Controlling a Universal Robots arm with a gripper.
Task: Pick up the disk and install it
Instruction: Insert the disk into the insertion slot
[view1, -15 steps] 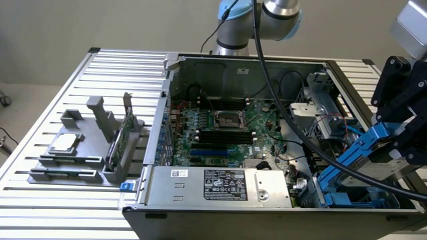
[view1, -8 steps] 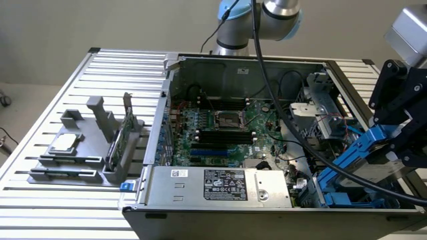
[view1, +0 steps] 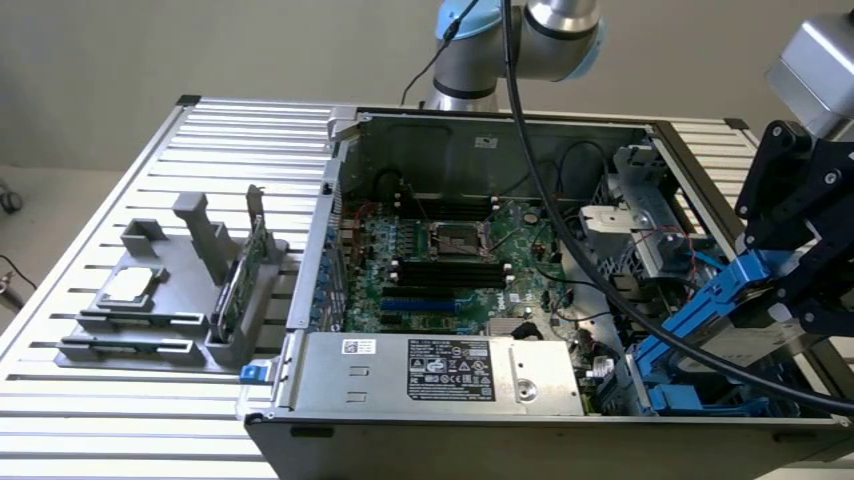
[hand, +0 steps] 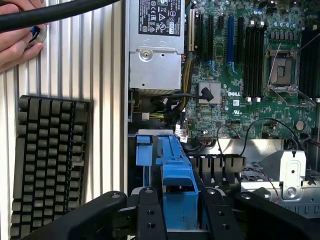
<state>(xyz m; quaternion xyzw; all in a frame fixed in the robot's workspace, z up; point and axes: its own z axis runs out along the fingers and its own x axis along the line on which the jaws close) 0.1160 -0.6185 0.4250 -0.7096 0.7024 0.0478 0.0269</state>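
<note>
Disk (hand: 176, 175) is hanging clamped by its blue rails in the gripper (hand: 181, 220), tilting above the case (view1: 494, 118); risk: crooked entry jamming it, or black cable (hand: 50, 14) snagging nearby wires (hand: 172, 107).

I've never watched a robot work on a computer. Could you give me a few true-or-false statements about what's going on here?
1. The claw is holding the disk with the blue rails. True.
2. The computer case is closed up. False: it lies open, with the motherboard in plain sight.
3. A keyboard lies on the table beside the case. True.
4. The green circuit card lies flat inside the case. False: it stands upright in the grey holder outside the case, on the exterior view's left.
</note>
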